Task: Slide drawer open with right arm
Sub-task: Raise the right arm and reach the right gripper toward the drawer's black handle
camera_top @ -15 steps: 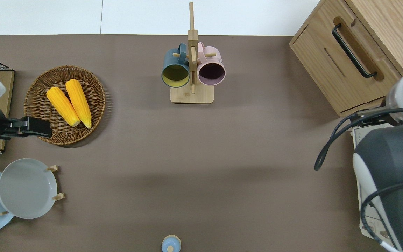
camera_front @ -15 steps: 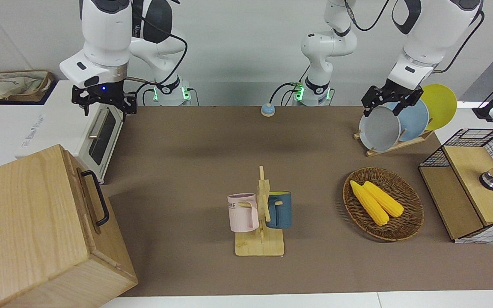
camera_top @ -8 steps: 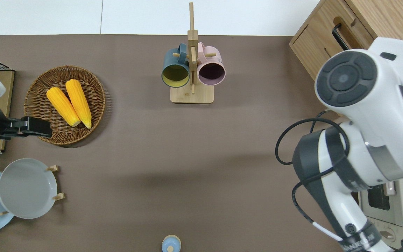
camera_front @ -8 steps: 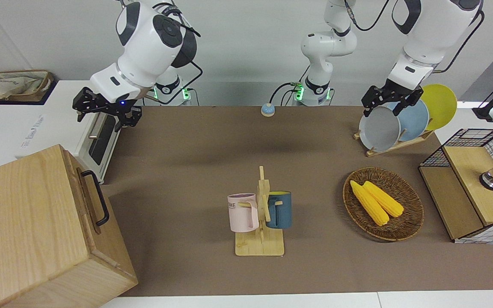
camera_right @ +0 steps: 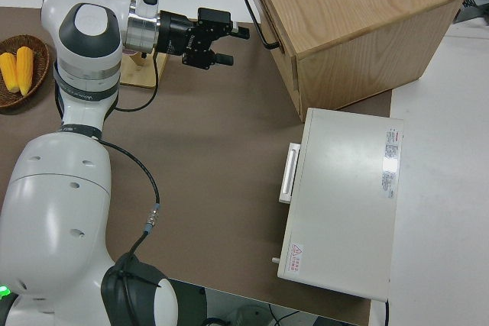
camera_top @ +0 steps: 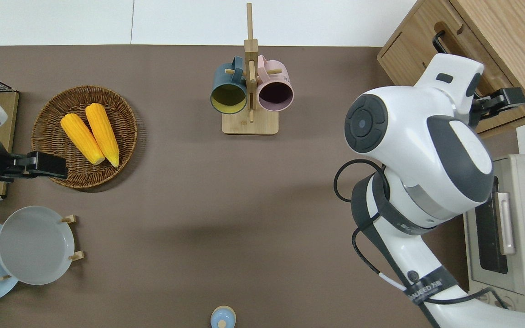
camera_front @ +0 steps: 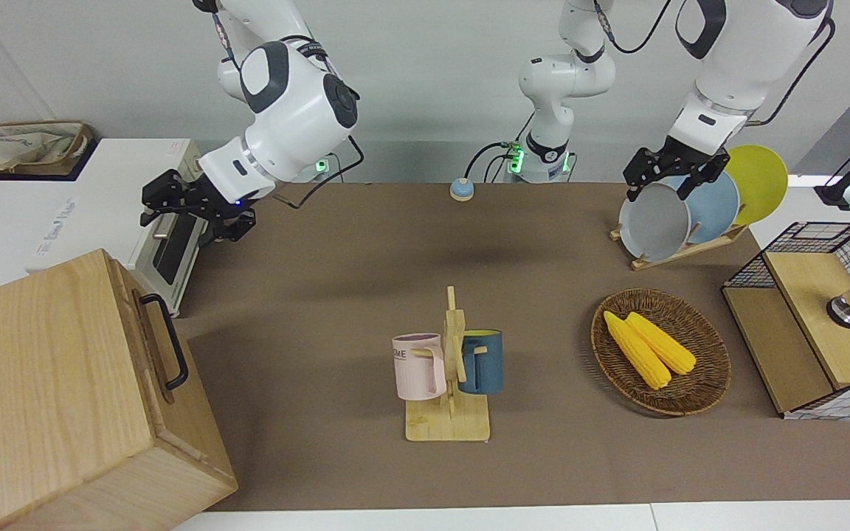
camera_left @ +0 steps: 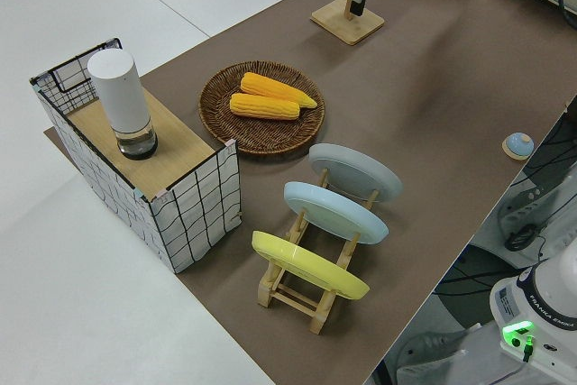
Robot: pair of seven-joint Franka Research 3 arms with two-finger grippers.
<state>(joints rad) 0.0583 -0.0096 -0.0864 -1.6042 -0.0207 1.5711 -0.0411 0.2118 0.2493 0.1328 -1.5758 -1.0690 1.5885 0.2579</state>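
Note:
The drawer (camera_front: 156, 354) is the top of the pale wooden cabinet (camera_right: 351, 20) at the right arm's end of the table. It looks shut. Its black bar handle (camera_front: 167, 341) also shows in the right side view (camera_right: 260, 14) and partly in the overhead view (camera_top: 439, 40). My right gripper (camera_front: 174, 203) is open and empty, in the air just in front of the cabinet's front face (camera_top: 504, 98). It points at the handle with a small gap between them (camera_right: 227, 40). My left arm is parked, its gripper (camera_front: 661, 181) open.
A white toaster oven (camera_top: 508, 228) stands beside the cabinet, nearer to the robots. A mug rack (camera_front: 448, 369) stands mid-table. A corn basket (camera_front: 661, 350), a plate rack (camera_front: 679, 214) and a wire-mesh box (camera_front: 816, 317) are at the left arm's end.
My right arm has swung from over the toaster oven toward the cabinet, and its gripper has turned to point at the drawer handle. The left arm has not moved.

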